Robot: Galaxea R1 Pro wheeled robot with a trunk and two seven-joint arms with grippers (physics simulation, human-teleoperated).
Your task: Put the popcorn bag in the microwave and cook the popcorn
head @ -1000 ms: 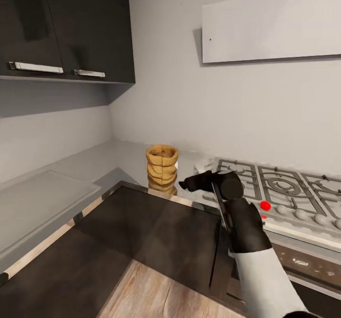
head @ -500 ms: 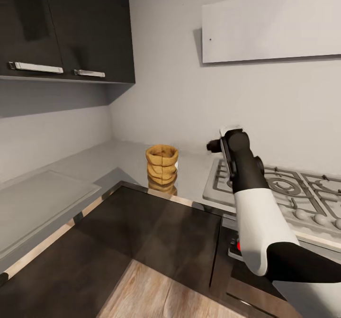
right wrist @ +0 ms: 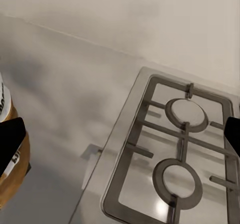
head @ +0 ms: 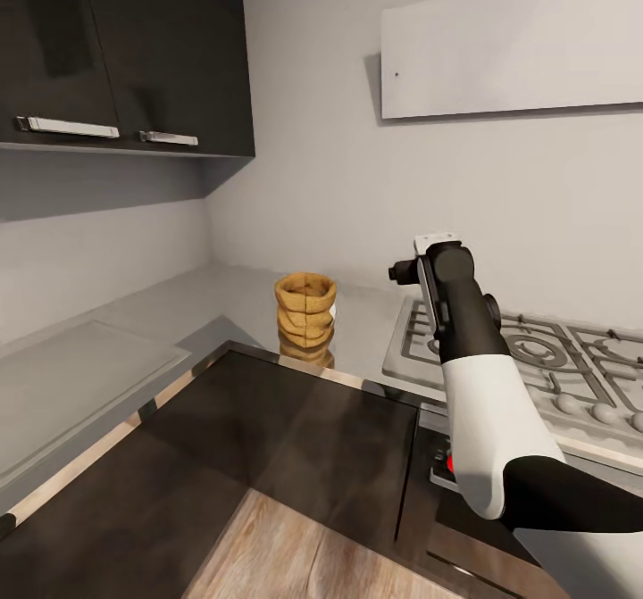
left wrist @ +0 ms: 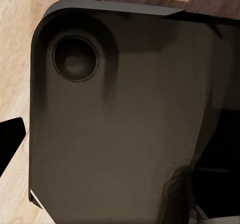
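Note:
The popcorn bag [head: 305, 309], a tan crumpled sack with an open round mouth, stands upright on the grey countertop [head: 179, 300] near the corner. My right gripper [head: 400, 270] is raised above the counter to the bag's right, level with its top and apart from it. In the right wrist view the right gripper [right wrist: 120, 134] is open, its black fingertips [right wrist: 11, 134] at the picture's edges, with the bag [right wrist: 10, 184] beside one of them. The left gripper's fingertip [left wrist: 10, 139] hangs over the wooden floor beside my dark base [left wrist: 120, 124]. The microwave is out of view.
A steel gas hob [head: 536, 349] lies right of the bag under my right arm, with an oven front and red knob [head: 449, 463] below it. Dark wall cabinets [head: 125, 54] hang at the upper left and a pale hood [head: 509, 45] above the hob. Dark base cabinets [head: 295, 447] front the counter.
The right arm has swung up from the hob's front edge to above the counter, then stayed almost still. The bag has stayed put.

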